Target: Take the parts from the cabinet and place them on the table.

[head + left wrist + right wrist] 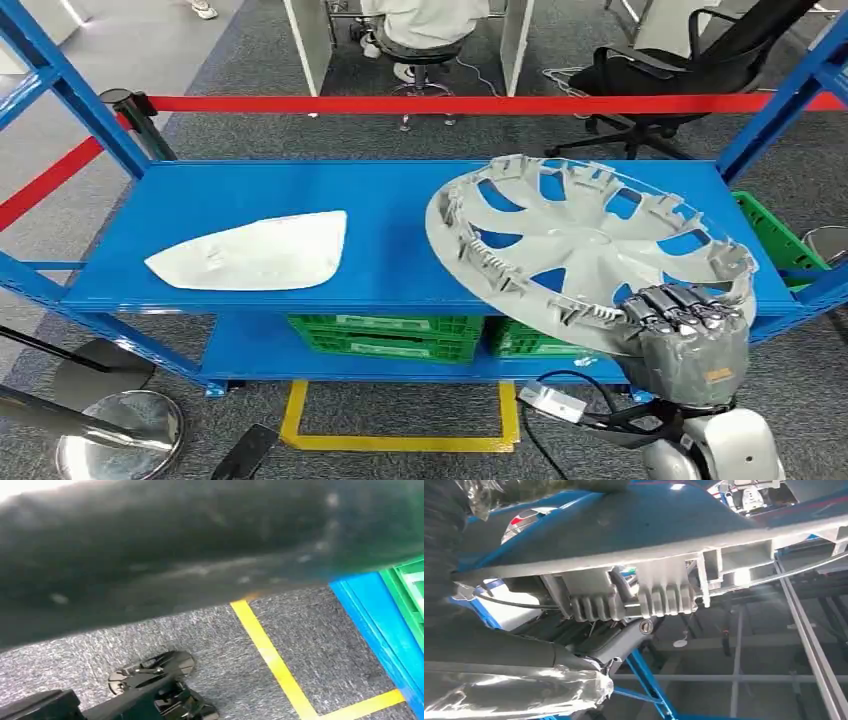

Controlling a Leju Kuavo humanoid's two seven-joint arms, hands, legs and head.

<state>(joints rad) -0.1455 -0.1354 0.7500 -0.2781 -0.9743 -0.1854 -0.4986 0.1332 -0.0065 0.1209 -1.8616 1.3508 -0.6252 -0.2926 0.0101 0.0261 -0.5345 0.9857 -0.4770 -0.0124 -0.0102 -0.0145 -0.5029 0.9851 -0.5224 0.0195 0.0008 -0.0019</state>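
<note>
So your grey hubcap (585, 240) is at the right end of the blue shelf (390, 230), inner side facing up so you can see all the clips and ribs around the rim. It's tilted, with the near edge lifted off the shelf and sticking out past the front lip. Your right hand (685, 335) has it by that near rim, dark fingers (672, 303) curled over the top of the edge, palm underneath. In the right wrist view you get the underside of the rim (649, 597) up close, with the ribbed clips right by the hand, so the grip looks solid.

The other part, a white flat panel (255, 253) with a pointed end, lies on the left half of the same shelf, well apart from the hubcap and flat on the surface.

Your left hand: I can't tell what the fingers are doing. The left wrist view is mostly a dark blur across the top, plus grey carpet with a yellow floor line (272, 657).

Below the shelf there are green crates (385, 335) on the lower level. Behind the rack runs a red barrier tape (480, 103), with a black office chair (690, 75) and a person seated on a stool (420, 45) beyond it. A chrome stanchion base (120, 430) sits on the floor at lower left.
</note>
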